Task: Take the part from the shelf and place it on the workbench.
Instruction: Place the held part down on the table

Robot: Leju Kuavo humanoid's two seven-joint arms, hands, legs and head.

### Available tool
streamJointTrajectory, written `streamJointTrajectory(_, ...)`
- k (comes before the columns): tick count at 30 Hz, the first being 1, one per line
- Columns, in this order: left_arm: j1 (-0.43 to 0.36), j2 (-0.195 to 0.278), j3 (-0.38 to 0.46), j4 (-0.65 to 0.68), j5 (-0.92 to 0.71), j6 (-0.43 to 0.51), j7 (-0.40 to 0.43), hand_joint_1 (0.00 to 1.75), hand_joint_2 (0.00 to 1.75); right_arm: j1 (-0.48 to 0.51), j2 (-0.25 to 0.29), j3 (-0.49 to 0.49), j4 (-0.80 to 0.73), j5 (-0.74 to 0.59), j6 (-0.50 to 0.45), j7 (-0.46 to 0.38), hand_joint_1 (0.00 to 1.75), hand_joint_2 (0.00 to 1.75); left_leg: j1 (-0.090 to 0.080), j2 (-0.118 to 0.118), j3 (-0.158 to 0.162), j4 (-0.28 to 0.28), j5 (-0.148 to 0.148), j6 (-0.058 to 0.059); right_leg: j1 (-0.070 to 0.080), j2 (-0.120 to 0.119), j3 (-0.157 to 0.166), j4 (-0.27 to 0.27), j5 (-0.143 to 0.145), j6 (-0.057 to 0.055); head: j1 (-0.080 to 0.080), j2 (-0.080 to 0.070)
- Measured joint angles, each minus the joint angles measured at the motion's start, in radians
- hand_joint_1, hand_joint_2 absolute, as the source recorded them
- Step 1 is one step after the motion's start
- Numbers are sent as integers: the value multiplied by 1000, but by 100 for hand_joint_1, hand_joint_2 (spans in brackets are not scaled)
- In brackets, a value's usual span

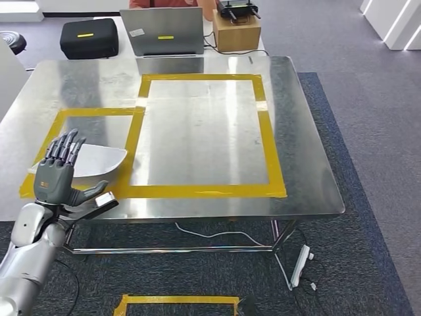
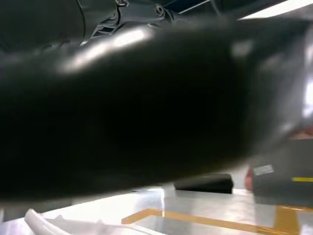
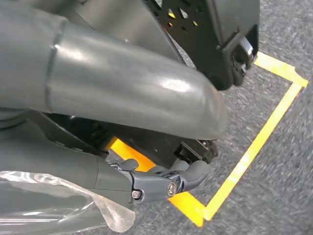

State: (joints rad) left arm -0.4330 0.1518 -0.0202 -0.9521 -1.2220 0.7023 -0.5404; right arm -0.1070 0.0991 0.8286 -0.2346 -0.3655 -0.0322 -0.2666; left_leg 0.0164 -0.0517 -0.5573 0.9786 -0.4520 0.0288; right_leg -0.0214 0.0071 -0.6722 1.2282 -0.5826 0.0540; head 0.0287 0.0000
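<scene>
Marking what looks like the closing stage of the job: finds the part (image 1: 97, 160), a pale flat piece with a curved edge, lying on the steel workbench (image 1: 308, 164) inside the smaller taped square (image 1: 134, 138), toward the robot's left. Catches the left hand (image 1: 55, 176) raised at the bench's near edge, just beside the part, fingers straight and spread, thumb out to the side, grasping nothing. Cannot tell from the head view whether the fingertips brush the part's near rim or stand just clear of it. Offers, through the left wrist view, little beyond a dark blur close to the lens, with a strip of the pale part and yellow tape on the bright metal beyond. Shows the right hand (image 3: 162, 181) hanging low over grey carpet and a yellow floor marking (image 3: 255, 147), thumb and fingers apart, nothing between them. Suggests, on this evidence, fetching and placing both done, the part down on the bench and let go. Leaves, by that judgement, only drawing the left arm away from the table without nudging the piece. Includes, at the far end, an open laptop (image 1: 164, 31), a black case (image 1: 89, 38) and a cardboard box (image 1: 237, 31).
</scene>
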Motion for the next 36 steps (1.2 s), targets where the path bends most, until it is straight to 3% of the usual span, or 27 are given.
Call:
streamJointTrajectory(2, 4, -6, 4, -9, 10, 0, -13, 0, 0, 1, -2, 0, 0, 0, 0, 1, 0, 0, 5, -2, -3, 12, -8, -14, -6, 6, 57, -120, 65, 9, 1, 0)
streamJointTrajectory(4, 5, -8, 8, -18, 20, 0, -18, 0, 0, 4, -3, 0, 0, 0, 0, 2, 0, 0, 5, -4, -17, 32, -13, -31, -9, 19, 92, -195, 87, 4, 4, 0)
streamJointTrajectory(8, 20, -10, 12, -39, 38, 0, -21, 0, 0, 8, -3, 0, 0, -1, -1, 2, 0, 0, 6, 5, -37, 46, -17, -53, -7, 20, 81, -192, 94, -29, 0, 0)
streamJointTrajectory(10, 25, -11, 12, -49, 46, 0, -22, 0, 0, 8, -3, 0, 0, -2, -1, 1, 0, 0, 7, 26, -61, 113, -73, -57, -5, 10, 72, -195, 103, -47, -5, 0)
streamJointTrajectory(12, 31, -13, 11, -59, 61, 0, -27, 0, 0, 8, -4, 0, 0, -2, -1, 1, 0, 0, 6, 38, -104, 243, -154, -58, 1, -1, 58, -195, 113, -60, -10, 0)
streamJointTrajectory(13, 37, -15, 11, -63, 69, 0, -30, 0, 0, 9, -4, 0, 0, -2, -1, 1, 0, 0, 6, 38, -118, 295, -181, -58, 3, -5, 50, -195, 118, -63, -10, 0)
streamJointTrajectory(14, 44, -15, 10, -66, 76, 0, -33, 0, 0, 10, -4, 0, 0, -2, -1, 1, 0, 0, 6, 39, -117, 317, -189, -56, 6, -9, 41, -195, 124, -65, -10, 0)
streamJointTrajectory(15, 51, -17, 9, -71, 83, 0, -34, 0, 0, 10, -4, 0, 0, -2, -1, 1, 0, 0, 5, 39, -94, 296, -178, -52, 8, -12, 33, -195, 131, -64, -10, 0)
streamJointTrajectory(18, 61, -19, 2, -91, 99, 0, -34, 0, 0, 9, -4, 0, -1, -3, -1, 1, 0, 0, -3, 46, 39, 94, -113, -33, 14, -19, 16, -195, 151, -57, -9, 0)
streamJointTrajectory(19, 63, -20, -3, -97, 105, 0, -33, 0, 0, 9, -4, 0, -1, -4, -2, 1, 0, 0, -7, 49, 65, 47, -102, -29, 15, -21, 13, -195, 158, -52, -9, 0)
streamJointTrajectory(20, 66, -20, -7, -101, 111, 0, -32, 0, 0, 10, -4, 0, -2, -5, -4, 0, 0, 0, -12, 51, 75, 25, -99, -27, 15, -23, 12, -197, 165, -46, -8, 0)
streamJointTrajectory(23, 88, -18, -23, -111, 124, 0, -20, 0, 0, 12, -5, 0, -2, -8, -8, 1, 0, 0, -14, 52, 59, 15, -71, -17, 11, -23, 5, -206, 182, -27, -7, 0)
streamJointTrajectory(24, 96, -18, -28, -116, 126, 0, -16, 0, 0, 12, -6, 0, -2, -8, -8, 1, 0, 0, -12, 53, 49, 10, -57, -10, 12, -20, -5, -195, 163, -22, -6, 0)
streamJointTrajectory(25, 104, -18, -34, -120, 128, 0, -14, 0, 0, 11, -6, 0, -2, -8, -9, 1, 0, 0, -10, 54, 37, 6, -43, -4, 12, -16, -19, -165, 126, -17, -4, 0)
streamJointTrajectory(27, 119, -19, -41, -127, 129, 0, -13, 0, 0, 9, -7, 0, -2, -8, -9, 1, 0, 0, -10, 55, 11, 6, -22, 4, 11, -11, -50, -50, 25, -11, 2, 0)
streamJointTrajectory(28, 126, -19, -44, -128, 129, 0, -13, 0, 0, 8, -7, 0, -2, -8, -9, 1, 0, 0, -11, 55, -3, 7, -12, 5, 11, -11, -59, 12, -7, -8, 5, 0)
streamJointTrajectory(29, 133, -19, -46, -129, 129, 0, -13, 0, 0, 8, -8, 0, -2, -8, -9, 2, 0, 0, -11, 55, -16, 8, -2, 5, 12, -10, -57, 53, -18, -7, 6, 0)
streamJointTrajectory(30, 138, -19, -48, -129, 129, 0, -13, 0, 0, 9, -9, 0, -2, -8, -9, 2, 0, 0, -12, 54, -29, 9, 7, 4, 12, -10, -38, 61, -9, -6, 7, 0)
streamJointTrajectory(31, 142, -19, -49, -130, 129, 0, -13, 0, 0, 10, -9, 0, -2, -8, -9, 3, 0, 0, -12, 53, -40, 10, 16, 2, 12, -10, -2, 31, 13, -8, 10, 0)
streamJointTrajectory(32, 144, -18, -50, -131, 129, 0, -13, 0, 0, 12, -9, 0, -2, -8, -8, 3, 0, 0, -12, 52, -50, 12, 23, -1, 12, -9, 48, -29, 36, -11, 13, 0)
streamJointTrajectory(34, 148, -17, -53, -135, 130, 0, -13, 0, 0, 12, -9, 0, -2, -8, -8, 3, 0, 0, -15, 50, -64, 16, 38, -10, 13, -4, 155, -175, 49, -19, 20, 0)
streamJointTrajectory(36, 154, -16, -55, -142, 135, 0, -14, 0, 0, 13, -9, 0, -2, -8, -8, 3, 0, 0, -16, 50, -73, 16, 55, -21, 16, 1, 200, -248, 40, -26, 27, 1)
